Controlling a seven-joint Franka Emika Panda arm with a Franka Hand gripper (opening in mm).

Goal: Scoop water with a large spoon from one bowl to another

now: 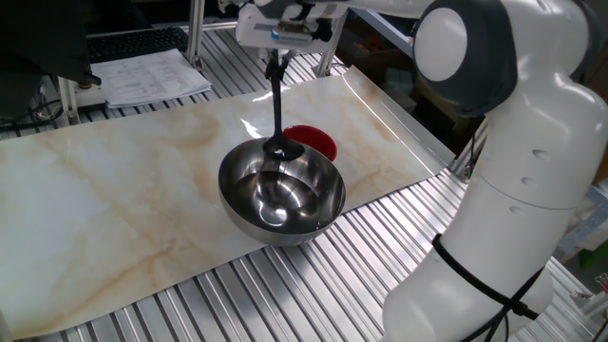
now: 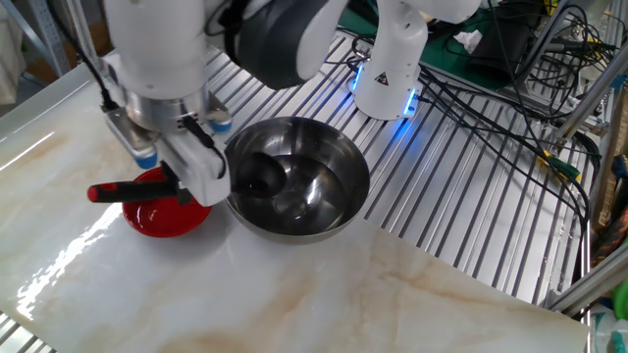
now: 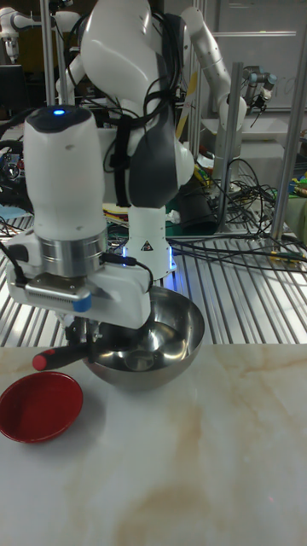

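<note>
**Ladle held over the steel bowl**

On a marble-patterned table [image 1: 114,190] sits a large steel bowl [image 1: 281,195], shiny inside; whether it holds water cannot be told. Just behind it, touching or nearly so, is a small red bowl [image 1: 313,142]. The gripper [image 1: 277,55] clamps the black ladle [image 1: 276,104], its scoop inside the steel bowl's rim.
</note>
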